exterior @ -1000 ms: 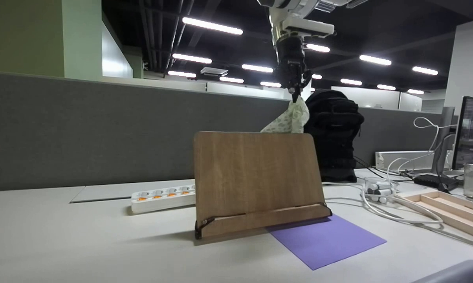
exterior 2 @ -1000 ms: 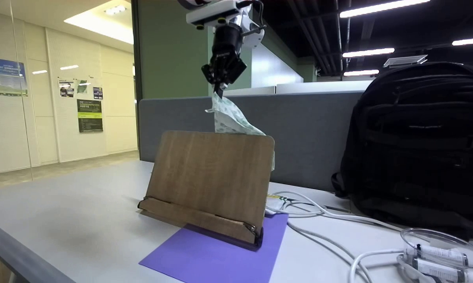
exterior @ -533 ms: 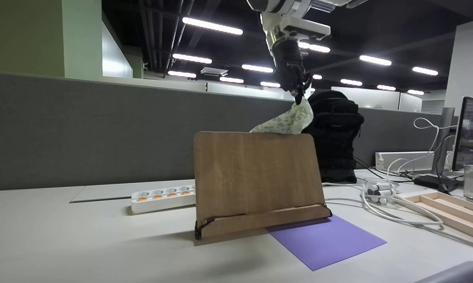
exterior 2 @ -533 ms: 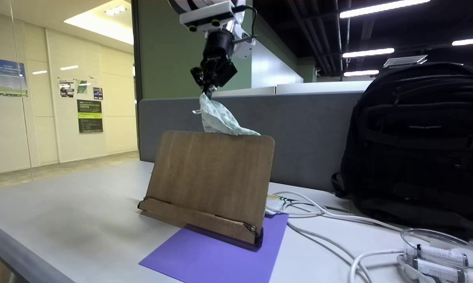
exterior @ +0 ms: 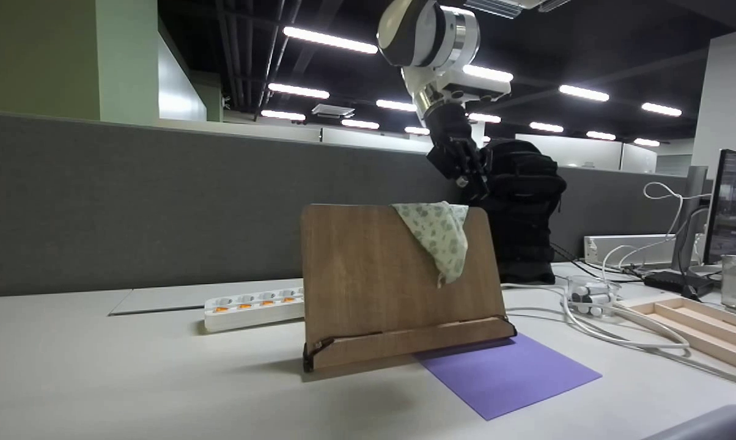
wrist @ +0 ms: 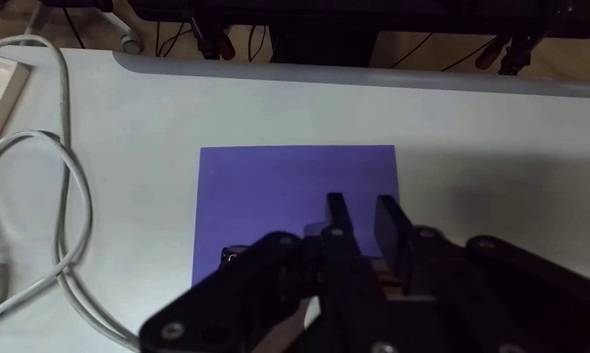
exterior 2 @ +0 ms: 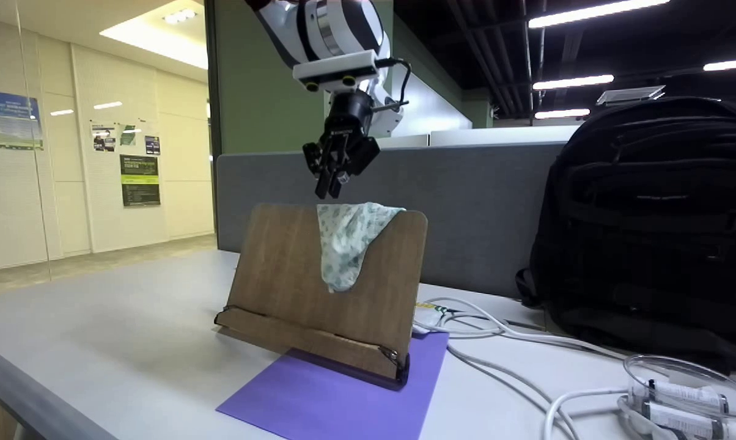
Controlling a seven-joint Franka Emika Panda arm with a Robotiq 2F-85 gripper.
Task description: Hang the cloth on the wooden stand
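Note:
The light green patterned cloth (exterior: 436, 238) drapes over the top edge of the wooden stand (exterior: 368, 275), a pointed part hanging down its front. Both show in an exterior view too: the cloth (exterior 2: 346, 241) lies right of the middle of the stand (exterior 2: 282, 263). The part behind the board is hidden. My gripper (exterior 2: 327, 192) is above the top edge, apart from the cloth; it also shows in an exterior view (exterior: 479, 193). In the wrist view the fingers (wrist: 361, 198) stand apart with nothing between them. A pale patch, probably cloth (wrist: 311, 311), shows below them.
A purple sheet (exterior: 508, 379) lies partly under the stand. A white power strip (exterior: 255, 311) is behind it. A black backpack (exterior 2: 649, 232) stands against the grey partition (exterior 2: 466, 214). White cables (wrist: 62, 196), a clear container (exterior 2: 692, 391) and a wooden tray (exterior: 704, 330) lie to the side.
The gripper has gone down and opened, letting go of the cloth. The cloth, held up from its corner before, now falls over the front of the stand.

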